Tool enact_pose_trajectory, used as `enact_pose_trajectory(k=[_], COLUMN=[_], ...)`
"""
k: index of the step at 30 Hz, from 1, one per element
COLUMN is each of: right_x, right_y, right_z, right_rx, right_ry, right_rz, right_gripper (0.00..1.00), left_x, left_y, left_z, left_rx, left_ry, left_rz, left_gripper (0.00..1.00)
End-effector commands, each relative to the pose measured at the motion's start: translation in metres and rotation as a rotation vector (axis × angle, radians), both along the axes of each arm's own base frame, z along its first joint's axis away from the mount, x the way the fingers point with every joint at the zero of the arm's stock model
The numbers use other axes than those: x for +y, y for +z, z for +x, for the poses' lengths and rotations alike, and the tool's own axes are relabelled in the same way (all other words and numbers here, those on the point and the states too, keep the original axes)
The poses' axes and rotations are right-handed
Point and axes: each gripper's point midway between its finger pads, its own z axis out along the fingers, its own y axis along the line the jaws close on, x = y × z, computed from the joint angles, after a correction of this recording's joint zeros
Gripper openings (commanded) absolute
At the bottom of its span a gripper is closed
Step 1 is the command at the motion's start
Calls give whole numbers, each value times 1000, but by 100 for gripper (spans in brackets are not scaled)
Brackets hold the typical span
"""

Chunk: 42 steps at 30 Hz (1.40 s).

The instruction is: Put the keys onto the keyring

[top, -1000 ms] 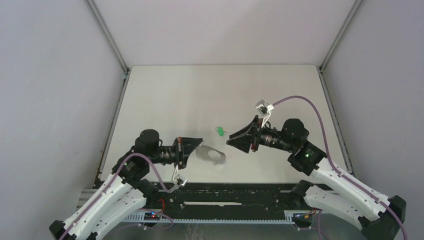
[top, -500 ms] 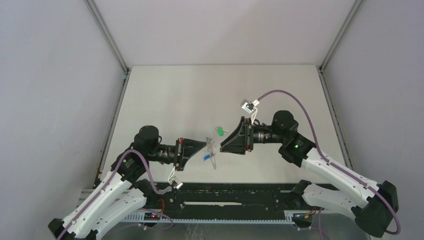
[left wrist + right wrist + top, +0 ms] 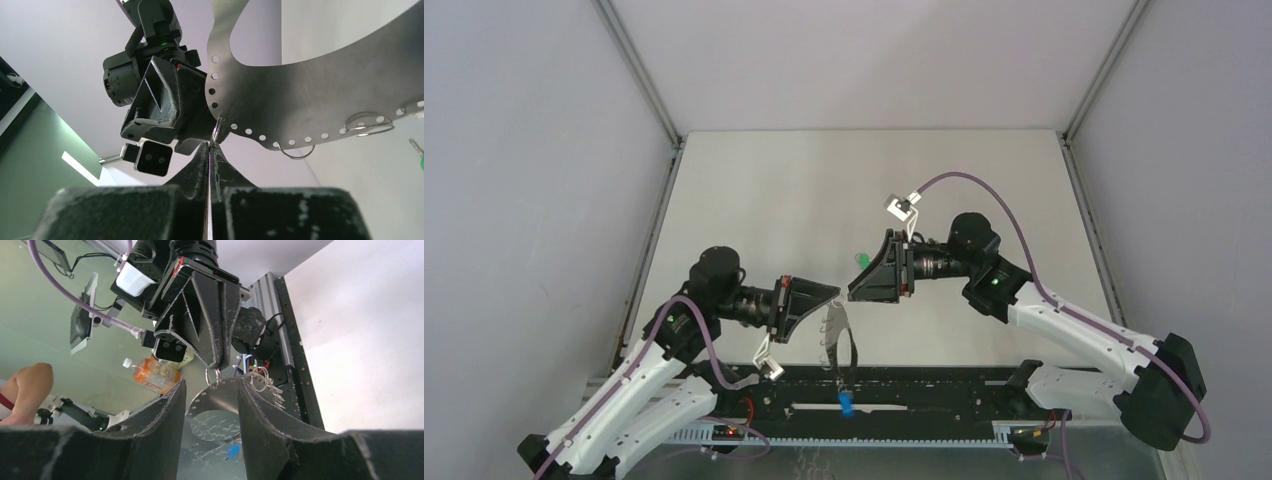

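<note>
Grey metal keyring (image 3: 310,95) hanging from the closed left pincer (image 3: 210,155), which grips one wire loop, blue key (image 3: 845,403) dangling below; green key (image 3: 861,261) on the bench (image 3: 754,200) near the open, empty right pincer (image 3: 211,385).

Top view overhead from behind, 2 wrist views close-up, facing each other, sharing the keyring (image 3: 310,95).

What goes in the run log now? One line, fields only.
left gripper: shut on keyring loop | right gripper: open, empty, facing keyring | blue key: hanging from keyring | green key: on table
</note>
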Motion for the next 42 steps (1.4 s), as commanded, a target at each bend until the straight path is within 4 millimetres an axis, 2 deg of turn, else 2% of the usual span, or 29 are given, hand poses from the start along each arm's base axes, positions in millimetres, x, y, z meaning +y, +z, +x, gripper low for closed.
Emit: enact_pose_trajectory(k=[1,14,17,28,32,33,35,36,39,42], right_x=[6,14,15,23,19,17,13,10,2,-8], right_y=[32,23,25,23,25,26,28,28,22,18], right_z=[-11,-10,-10,-14,-5,-4,-2,0,9,18], right_rx=[-43,4,16,97,117,109,75,59,-18,-120], right_ry=[44,41,45,86,48,34,5,-16,-95,-182], right_rz=[85,60,69,88,118,118,117,107,40,-38], right_gripper=[50,44,38,0,0,0,0,0,0,0], left_x=[-2,-3,-4,-5,-4,-3,-2,0,8,21], left_y=[51,59,60,61,57,54,53,52,51,48], left_z=[-23,-20,-19,-15,-12,-9,-2,2,16,23], left_rx=[-681,-714,-719,-731,-725,-713,-664,-626,-448,-216], left_ry=[-137,-124,-121,-105,-90,-74,-34,-5,101,207], left_rz=[-132,-144,-145,-142,-126,-110,-88,-73,-30,30], left_gripper=[0,0,0,0,0,5,32,40,54,59])
